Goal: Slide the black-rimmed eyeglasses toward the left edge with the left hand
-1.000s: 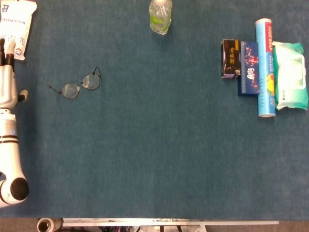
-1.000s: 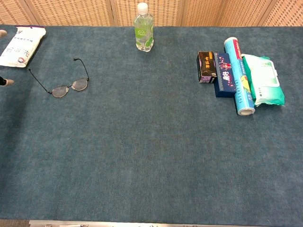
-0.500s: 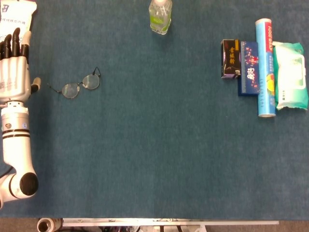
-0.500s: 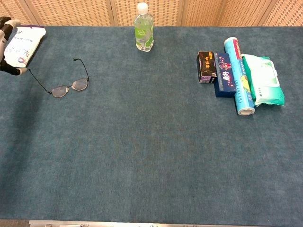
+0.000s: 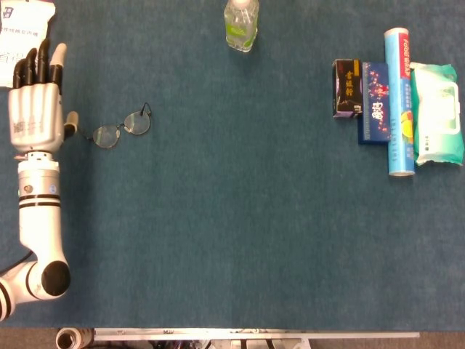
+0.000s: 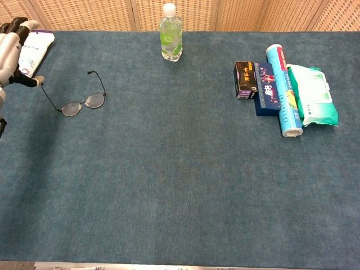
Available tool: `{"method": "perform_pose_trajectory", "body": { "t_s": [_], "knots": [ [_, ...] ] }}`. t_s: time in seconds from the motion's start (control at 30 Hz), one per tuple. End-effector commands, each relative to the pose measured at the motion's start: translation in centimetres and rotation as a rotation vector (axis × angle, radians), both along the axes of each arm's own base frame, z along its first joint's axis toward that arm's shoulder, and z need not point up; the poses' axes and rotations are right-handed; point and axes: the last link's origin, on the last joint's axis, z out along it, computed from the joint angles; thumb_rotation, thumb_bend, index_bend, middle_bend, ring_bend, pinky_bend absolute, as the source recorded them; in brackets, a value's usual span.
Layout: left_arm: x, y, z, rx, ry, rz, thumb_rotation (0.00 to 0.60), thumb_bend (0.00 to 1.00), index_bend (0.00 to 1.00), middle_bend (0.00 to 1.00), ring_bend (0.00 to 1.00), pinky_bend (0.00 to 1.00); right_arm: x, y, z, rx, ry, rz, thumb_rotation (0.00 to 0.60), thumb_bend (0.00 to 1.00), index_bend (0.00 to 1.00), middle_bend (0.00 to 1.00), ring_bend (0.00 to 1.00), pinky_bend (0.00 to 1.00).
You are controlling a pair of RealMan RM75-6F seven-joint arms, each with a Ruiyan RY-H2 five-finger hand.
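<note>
Eyeglasses [image 5: 121, 128] lie on blue mat; left hand [image 5: 36, 102] just beside them, fingers straight, spread, holding nothing.

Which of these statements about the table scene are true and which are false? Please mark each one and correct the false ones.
1. The left hand is flat with its fingers extended, left of the eyeglasses. True.
2. The left hand holds the eyeglasses off the table. False: the eyeglasses lie on the blue cloth, and the hand grips nothing.
3. A clear bottle with a green label stands at the far edge. True.
4. The bottle lies on its side next to the eyeglasses. False: it stands upright, apart from them.
5. The blue tube lies between a dark blue box and a green wipes pack. True.
6. The right hand rests on the wipes pack. False: no right hand shows in either view.
</note>
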Motion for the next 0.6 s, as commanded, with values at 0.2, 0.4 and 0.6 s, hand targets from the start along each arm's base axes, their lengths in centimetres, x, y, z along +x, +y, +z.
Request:
{"method": "perform_pose_trajectory", "body": {
  "t_s": [0.2, 0.4, 0.6],
  "knots": [
    [1.2, 0.7, -1.4, -0.023, -0.009, -0.010, 0.600, 0.25, 0.00, 0.00, 0.00, 0.09, 0.0, 0.0, 0.1, -0.003, -0.003, 0.000, 0.600, 0.35, 0.53, 0.44, 0.25, 0.21],
    [1.9, 1.1, -2.8, -0.044, -0.011, -0.020, 0.600, 0.25, 0.00, 0.00, 0.00, 0.09, 0.0, 0.0, 0.4, -0.009, -0.010, 0.001, 0.600, 0.35, 0.53, 0.44, 0.25, 0.21],
    [2.2, 1.0, -4.0, -0.065, -0.013, -0.024, 0.600, 0.25, 0.00, 0.00, 0.00, 0.09, 0.0, 0.1, 0.6, -0.013, -0.014, 0.005, 0.600, 0.35, 0.53, 0.44, 0.25, 0.21]
  ]
}}
